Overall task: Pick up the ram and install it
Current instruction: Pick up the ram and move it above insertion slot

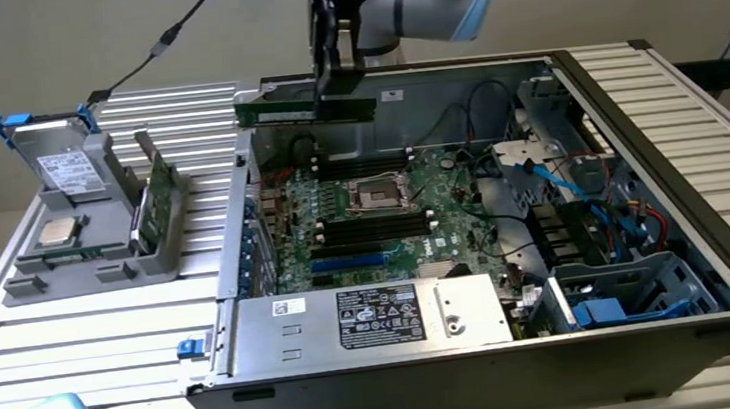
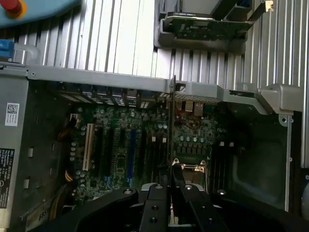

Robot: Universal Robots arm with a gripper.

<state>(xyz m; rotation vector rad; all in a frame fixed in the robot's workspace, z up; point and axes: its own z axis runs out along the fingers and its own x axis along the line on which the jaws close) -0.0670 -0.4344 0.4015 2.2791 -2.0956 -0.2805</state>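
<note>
The ram [image 1: 306, 108] is a long dark-green stick held level in the air above the far wall of the open computer case [image 1: 680, 134]. My gripper [image 1: 333, 79] is shut on its top edge, hanging from the arm at the top of the exterior view. In the wrist view the ram [image 2: 173, 121] shows edge-on as a thin line running out from between my fingers [image 2: 190, 200], with the gripper [image 2: 173, 195] clamped on it. Below lies the motherboard [image 1: 446, 207] with black memory slots [image 1: 364, 229] on both sides of the processor socket [image 1: 375, 195].
A grey holder [image 1: 93, 226] on the slatted table at the exterior view's left carries a silver chip [image 1: 59, 232] and upright green cards [image 1: 160, 189]. The silver power supply [image 1: 363, 317] fills the case's near side. Drive cages and cables [image 1: 610, 241] crowd its right.
</note>
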